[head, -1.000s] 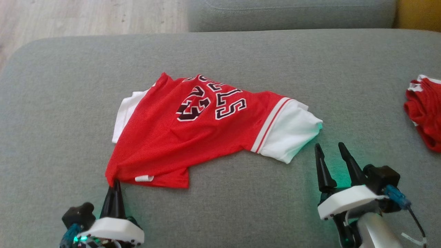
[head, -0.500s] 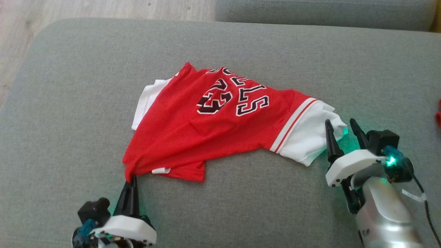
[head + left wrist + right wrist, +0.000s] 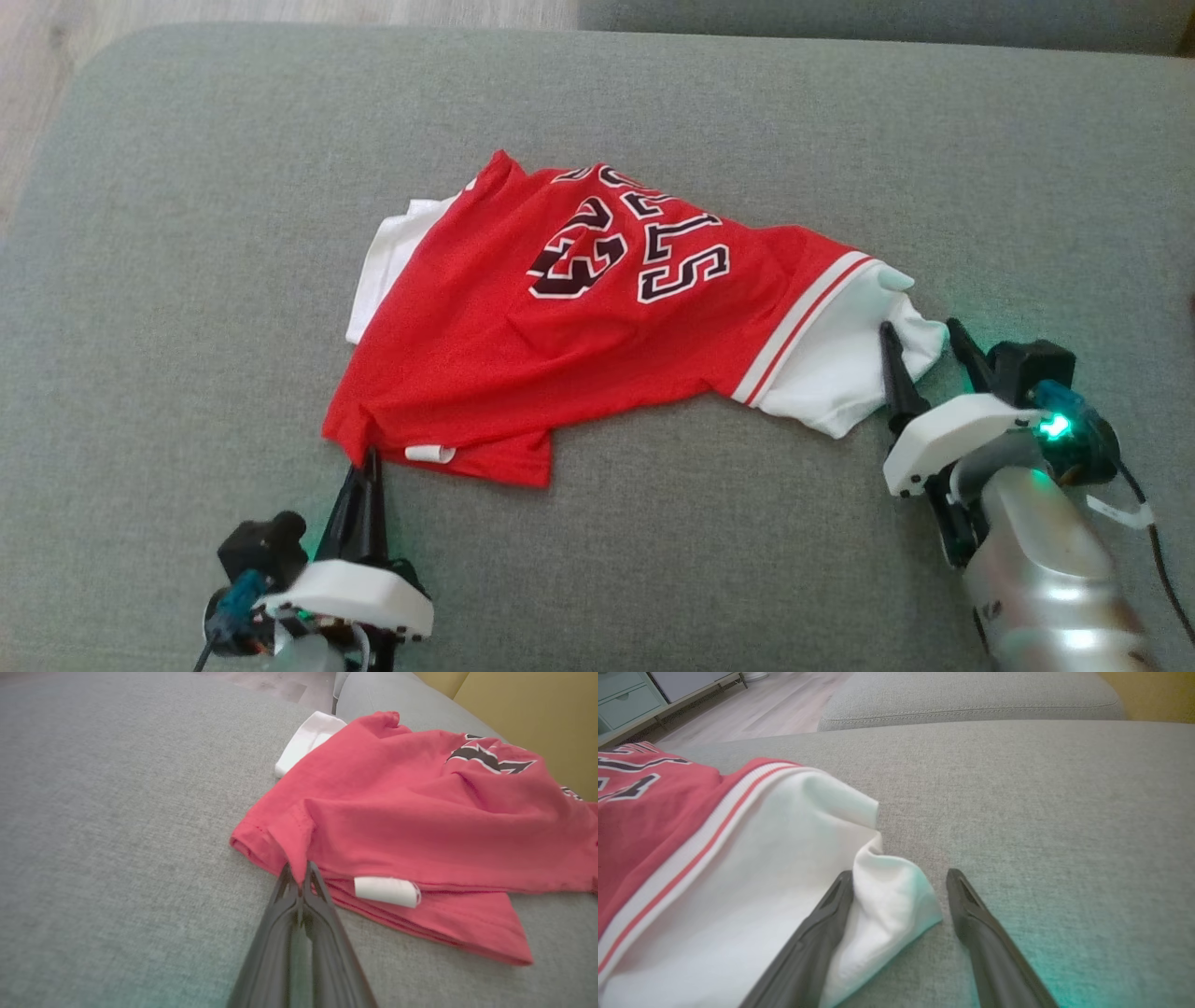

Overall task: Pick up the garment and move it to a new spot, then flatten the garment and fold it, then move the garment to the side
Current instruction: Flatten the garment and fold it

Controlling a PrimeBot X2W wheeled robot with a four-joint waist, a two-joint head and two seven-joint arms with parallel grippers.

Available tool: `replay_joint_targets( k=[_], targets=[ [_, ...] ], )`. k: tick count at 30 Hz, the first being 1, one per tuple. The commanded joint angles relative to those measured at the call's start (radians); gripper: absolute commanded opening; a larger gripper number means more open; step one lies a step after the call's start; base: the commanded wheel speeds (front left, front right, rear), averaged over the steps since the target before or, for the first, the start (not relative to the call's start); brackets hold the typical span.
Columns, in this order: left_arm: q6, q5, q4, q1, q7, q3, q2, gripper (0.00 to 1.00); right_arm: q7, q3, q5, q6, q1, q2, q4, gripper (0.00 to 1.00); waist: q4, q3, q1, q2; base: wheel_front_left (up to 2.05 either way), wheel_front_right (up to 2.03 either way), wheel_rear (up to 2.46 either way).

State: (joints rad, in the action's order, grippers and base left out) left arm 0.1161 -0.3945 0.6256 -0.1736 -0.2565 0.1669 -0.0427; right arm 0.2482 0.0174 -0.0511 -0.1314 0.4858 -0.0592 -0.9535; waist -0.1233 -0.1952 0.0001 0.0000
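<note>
Left end effector (image 3: 366, 459): clenched on the near red hem corner of the garment (image 3: 560, 345), just beside the white tag (image 3: 429, 454). The pinch lifts a small peak of cloth, so this looks like a hold for pulling that corner.
Right end effector (image 3: 920, 327): released, its fingers spread either side of the white sleeve (image 3: 831, 373) tip. One finger is against the cloth and the other is over bare cushion. It seems placed to close on the sleeve, which it has not yet gripped.
Garment: a red jersey lying rumpled around the middle of the sofa cushion (image 3: 187, 187), with its near hem doubled under. It runs diagonally from the pinched corner to the right sleeve.
Near room: bare cushion lies between the two arms, toward the near edge.
Side room: there is wide bare cushion to the left and less to the right.
Far room: a broad bare strip reaches the far edge. The far-left corner rounds off toward the floor (image 3: 56, 56), and a second cushion (image 3: 840, 11) lies beyond the far edge.
</note>
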Motion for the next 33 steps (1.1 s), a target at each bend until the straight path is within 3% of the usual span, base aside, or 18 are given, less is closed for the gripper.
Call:
replay_joint_targets(
  k=[1, 7, 8, 9, 10, 11, 18, 24, 27, 33],
  targets=[
    [0.006, 0.012, -0.026, -0.029, -0.005, -0.020, -0.008, 0.00, 0.012, -0.017, 0.005, 0.001, 0.021, -0.003, 0.008, 1.00, 0.000, -0.004, -0.0001, 0.0000, 0.00, 0.00, 0.00],
    [0.007, 0.017, -0.019, -0.028, -0.005, -0.013, -0.008, 0.00, 0.013, -0.050, -0.017, 0.001, 0.017, -0.003, -0.036, 1.00, 0.001, -0.010, -0.0001, 0.0000, 0.00, 0.00, 0.00],
    [0.007, 0.018, -0.017, -0.028, -0.005, -0.012, -0.008, 0.00, 0.013, -0.058, -0.026, 0.001, 0.015, -0.004, -0.042, 0.96, 0.002, -0.010, -0.0001, 0.0000, 0.00, 0.00, 0.00],
    [0.007, 0.018, -0.016, -0.028, -0.005, -0.011, -0.008, 0.00, 0.013, -0.070, -0.036, 0.001, 0.012, -0.004, -0.046, 0.73, 0.003, -0.010, -0.0001, 0.0000, 0.00, 0.00, 0.00],
    [0.007, 0.018, -0.015, -0.028, -0.005, -0.011, -0.008, 0.00, 0.013, -0.083, -0.050, 0.001, 0.007, -0.004, -0.048, 0.30, 0.004, -0.008, -0.0001, 0.0000, 0.00, 0.00, 0.00],
    [0.007, 0.018, -0.014, -0.028, -0.005, -0.011, -0.008, 0.00, 0.013, -0.093, -0.064, 0.001, 0.000, -0.008, -0.046, 0.00, 0.005, -0.007, -0.0001, 0.0000, 0.00, 0.00, 0.00],
    [0.008, 0.027, -0.016, -0.020, -0.005, -0.016, -0.008, 0.00, 0.013, -0.127, -0.167, 0.001, -0.079, -0.042, 0.034, 0.00, 0.018, 0.024, -0.0001, 0.0000, 0.00, 0.00, 0.00],
    [0.011, 0.060, -0.083, -0.039, -0.005, -0.050, -0.019, 0.00, 0.013, -0.205, -0.351, 0.001, -0.146, -0.058, 0.257, 0.00, 0.040, 0.075, -0.0001, 0.0000, 0.00, 0.00, 0.00],
    [0.013, 0.070, -0.137, -0.092, -0.005, -0.060, -0.064, 0.00, 0.013, -0.258, -0.498, 0.001, -0.135, -0.075, 0.397, 0.00, 0.051, 0.106, -0.0001, 0.0000, 0.00, 0.00, 0.00],
    [0.014, 0.061, -0.253, -0.262, 0.009, -0.040, -0.218, 0.00, -0.069, -0.318, -0.785, 0.001, -0.031, -0.138, 0.655, 0.00, 0.074, 0.164, -0.0001, 0.0000, 0.00, 0.00, 0.00]
  ],
)
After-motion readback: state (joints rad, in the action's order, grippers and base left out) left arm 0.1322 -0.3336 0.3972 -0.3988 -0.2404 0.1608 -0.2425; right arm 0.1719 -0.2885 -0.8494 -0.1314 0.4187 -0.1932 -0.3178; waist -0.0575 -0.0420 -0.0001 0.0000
